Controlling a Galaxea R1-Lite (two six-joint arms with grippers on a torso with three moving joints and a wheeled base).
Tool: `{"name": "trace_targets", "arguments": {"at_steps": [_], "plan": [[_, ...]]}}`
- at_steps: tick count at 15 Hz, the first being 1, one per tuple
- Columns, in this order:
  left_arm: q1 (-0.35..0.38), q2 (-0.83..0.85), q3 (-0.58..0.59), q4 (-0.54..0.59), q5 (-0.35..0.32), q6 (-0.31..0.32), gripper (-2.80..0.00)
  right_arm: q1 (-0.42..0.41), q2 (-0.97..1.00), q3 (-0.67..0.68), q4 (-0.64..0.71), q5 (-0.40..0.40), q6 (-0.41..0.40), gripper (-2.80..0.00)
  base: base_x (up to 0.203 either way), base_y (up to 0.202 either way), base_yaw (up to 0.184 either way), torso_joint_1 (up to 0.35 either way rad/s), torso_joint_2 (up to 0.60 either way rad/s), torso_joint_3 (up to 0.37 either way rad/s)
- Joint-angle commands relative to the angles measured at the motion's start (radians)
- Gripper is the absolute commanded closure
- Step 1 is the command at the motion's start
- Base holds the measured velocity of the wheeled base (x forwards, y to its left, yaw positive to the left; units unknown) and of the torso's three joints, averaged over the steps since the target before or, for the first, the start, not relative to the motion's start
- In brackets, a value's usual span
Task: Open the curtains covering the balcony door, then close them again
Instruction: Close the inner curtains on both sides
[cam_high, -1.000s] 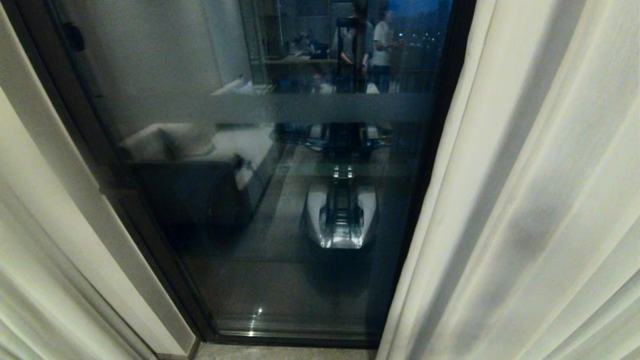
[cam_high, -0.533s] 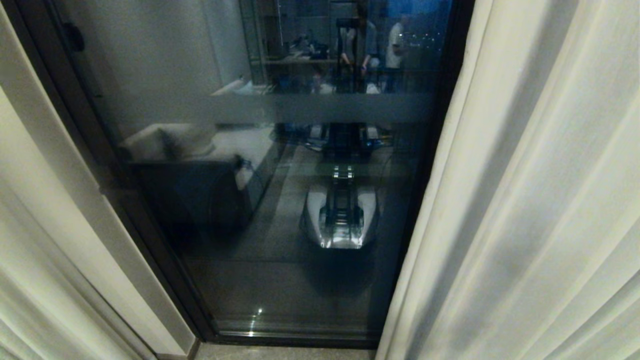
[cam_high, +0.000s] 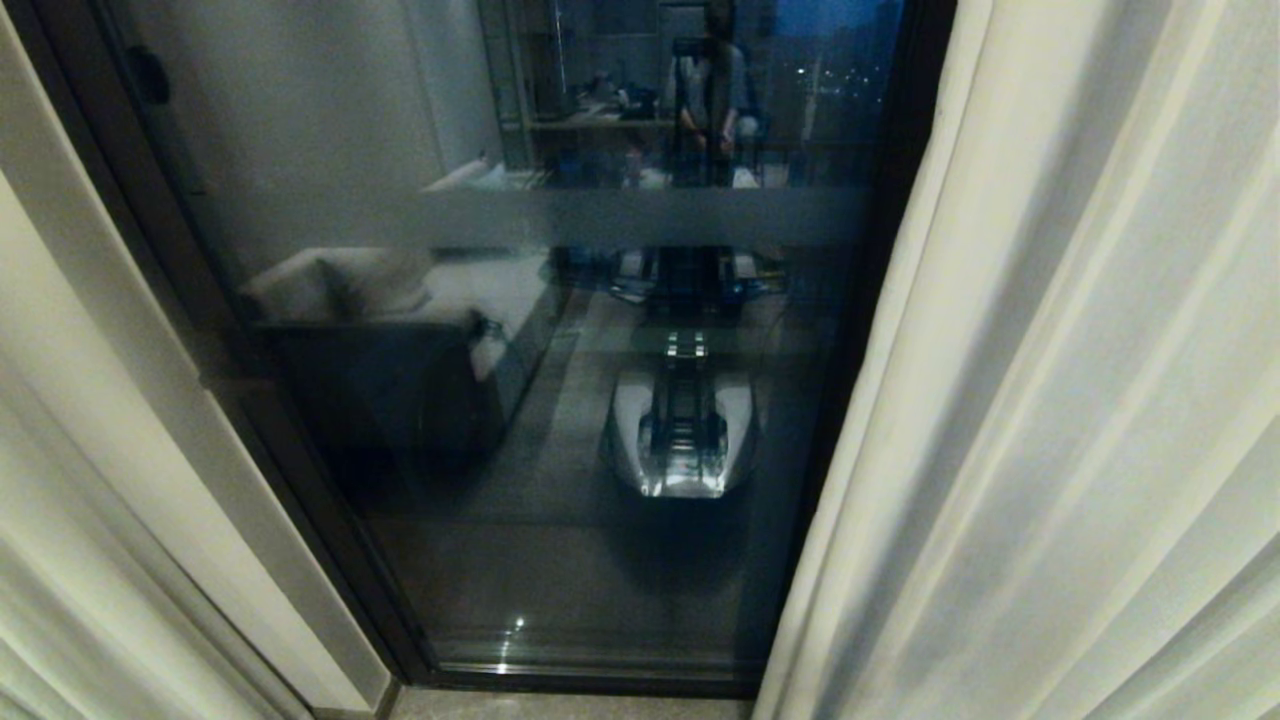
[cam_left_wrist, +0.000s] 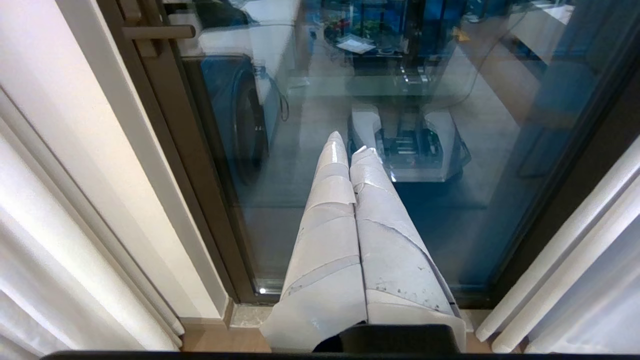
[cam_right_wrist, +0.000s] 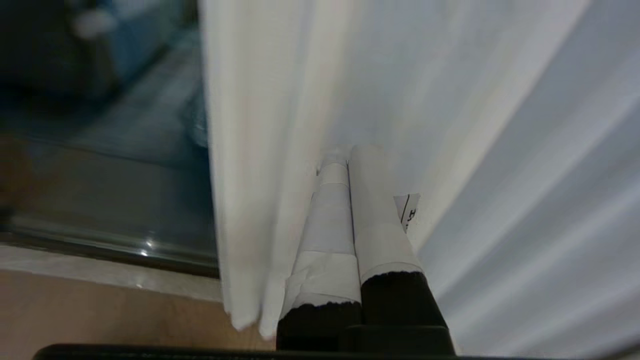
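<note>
Cream curtains (cam_high: 1080, 400) flank the balcony door (cam_high: 560, 400); only wrist views show both grippers' jaws together.

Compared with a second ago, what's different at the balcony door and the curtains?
Little has changed. In the head view the right curtain shows slightly different folds and shading. In the glass of the balcony door, a reflected person in a light top near the top has gone from sight. The left curtain, the door and the open gap between the curtains stayed as they were.
</note>
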Motion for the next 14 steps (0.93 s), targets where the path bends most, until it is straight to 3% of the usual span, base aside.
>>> {"name": "trace_targets", "arguments": {"at_steps": [1, 11, 14], "plan": [[0.000, 0.000, 0.000, 0.000, 0.000, 0.000, 0.00, -0.003, -0.081, 0.000, 0.016, 0.021, -0.004, 0.00, 0.000, 0.000, 0.000, 0.000, 0.00, 0.000], [0.000, 0.000, 0.000, 0.000, 0.000, 0.000, 0.00, -0.003, -0.081, 0.000, 0.056, 0.017, 0.144, 0.00, 0.000, 0.000, 0.000, 0.000, 0.00, 0.000], [0.000, 0.000, 0.000, 0.000, 0.000, 0.000, 0.00, -0.003, -0.081, -0.001, 0.056, 0.015, 0.146, 0.00, 0.000, 0.000, 0.000, 0.000, 0.00, 0.000]]}}
